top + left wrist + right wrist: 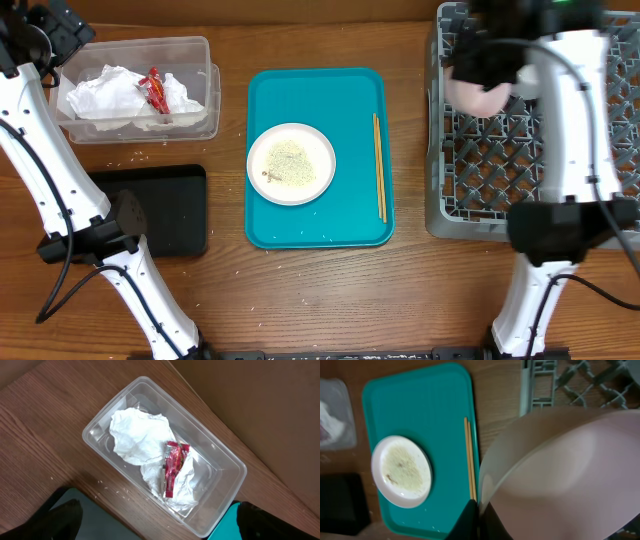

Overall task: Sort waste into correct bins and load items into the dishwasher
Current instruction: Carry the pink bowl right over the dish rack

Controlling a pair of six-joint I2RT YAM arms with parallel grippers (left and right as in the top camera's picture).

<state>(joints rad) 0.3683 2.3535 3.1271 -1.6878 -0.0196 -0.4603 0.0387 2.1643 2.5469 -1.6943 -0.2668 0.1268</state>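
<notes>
Clear tub (205, 60) at far left holds napkins (105, 90) and red wrapper (157, 90) beneath the empty, spread left gripper (160, 527); plate (262, 145) strewn with rice (291, 165) sits on the middle teal tray (300, 95); right gripper (476, 517) clamps a pale bowl (560, 475) over the rack (480, 180).

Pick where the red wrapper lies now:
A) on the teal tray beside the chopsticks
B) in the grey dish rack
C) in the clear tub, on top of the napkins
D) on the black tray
C: the red wrapper rests on the crumpled napkins inside the clear tub.
</notes>
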